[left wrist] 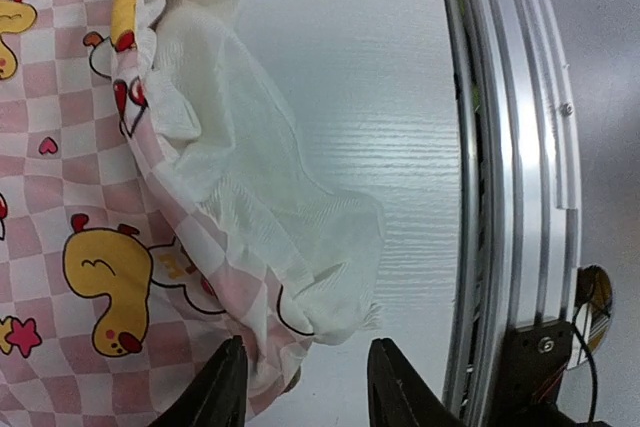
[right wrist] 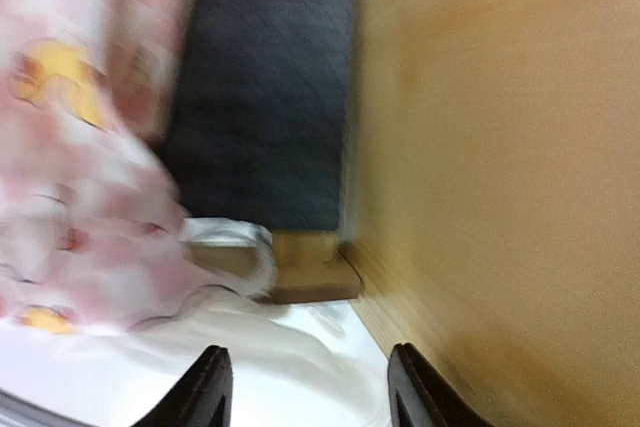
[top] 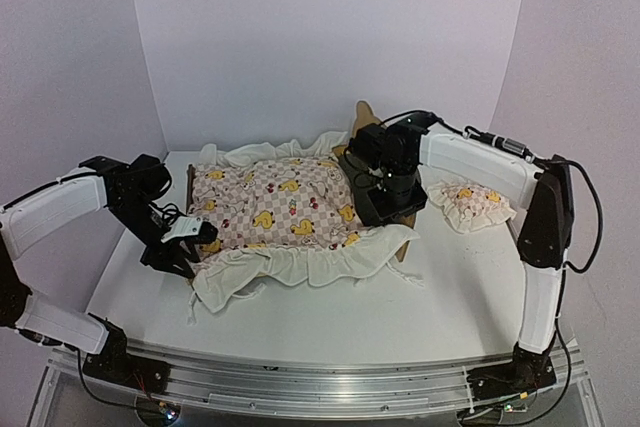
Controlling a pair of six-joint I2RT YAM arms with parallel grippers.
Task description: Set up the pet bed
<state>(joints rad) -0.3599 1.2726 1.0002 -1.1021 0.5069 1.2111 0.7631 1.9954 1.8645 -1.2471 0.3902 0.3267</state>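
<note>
Where the pet bed (top: 361,115) stands: middle of the table (top: 450,287), headboard (right wrist: 480,147) right, mostly under the quilt (top: 275,202).
Quilt: near edge spills onto the table.
Left pincer (left wrist: 308,357): parted at the quilt's near-left corner, clamping nothing.
Right pincer (right wrist: 310,357): beside the headboard, seemingly parted and empty, though the view is blurred.
Pillow (top: 467,203): on the table, right of the bed.
Risk: tugging the overhang could skew the quilt or drag the bed.
Count: one bed, one quilt, one pillow, two pincers.
</note>
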